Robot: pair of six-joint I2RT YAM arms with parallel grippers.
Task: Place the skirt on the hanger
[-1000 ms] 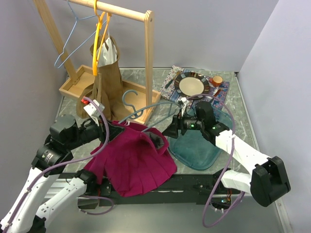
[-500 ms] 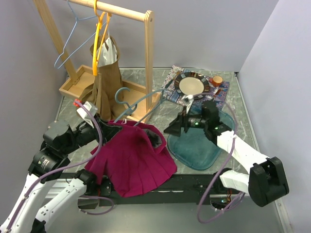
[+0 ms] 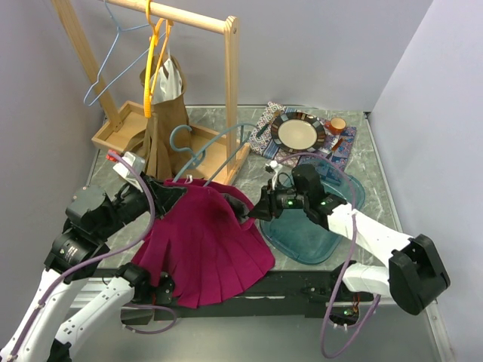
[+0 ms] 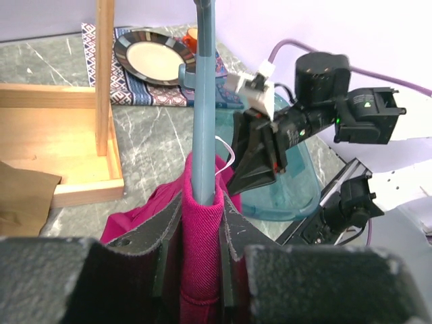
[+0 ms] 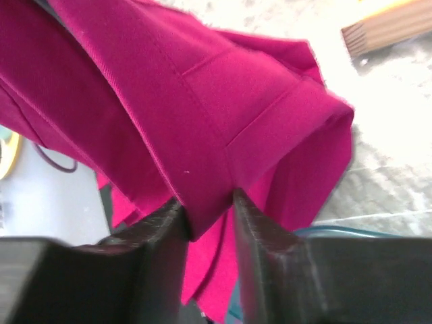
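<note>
The magenta pleated skirt [image 3: 211, 245] hangs from my left gripper [image 3: 162, 192] over the table's front. In the left wrist view that gripper [image 4: 202, 223] is shut on the skirt's waistband [image 4: 201, 236], with one arm of the blue-grey hanger [image 4: 204, 101] tucked inside the fabric. The hanger's hook [image 3: 181, 139] points up toward the rack. My right gripper [image 3: 253, 211] is at the skirt's right edge. In the right wrist view its jaws [image 5: 209, 209] pinch a fold of the skirt [image 5: 202, 101].
A wooden clothes rack [image 3: 230, 90] stands at the back left, carrying a brown garment [image 3: 162, 128] on an orange hanger [image 3: 153, 60] and a light-blue wire hanger [image 3: 113, 68]. A plate [image 3: 296, 132] on patterned cloth and a small orange cup [image 3: 337, 124] sit behind a teal mat [image 3: 317, 226].
My right gripper opened wide, moved left to the skirt and closed on its edge. The hanger and the skirt's waistband shifted left and rose with the left gripper.
</note>
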